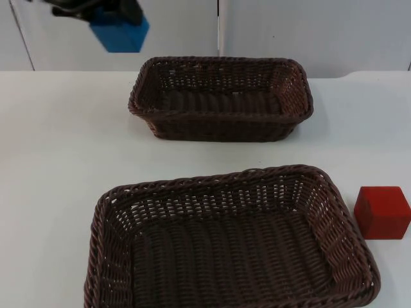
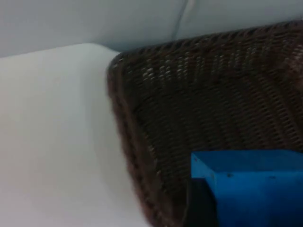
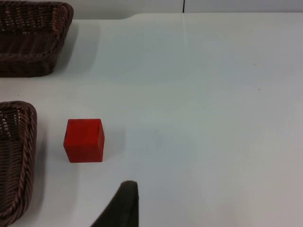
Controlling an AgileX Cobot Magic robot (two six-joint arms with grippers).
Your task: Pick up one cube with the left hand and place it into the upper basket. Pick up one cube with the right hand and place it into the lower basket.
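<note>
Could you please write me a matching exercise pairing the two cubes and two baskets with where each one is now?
Things:
1. blue cube
2. red cube
3. upper brown wicker basket
4. lower brown wicker basket

Places:
A. on the white table, right of the lower basket
B. empty, near the grey wall
C. held in the left claw, up beside the upper basket's left end
D. empty, nearest the camera

Pairs: 1-C, 2-A, 3-B, 4-D
</note>
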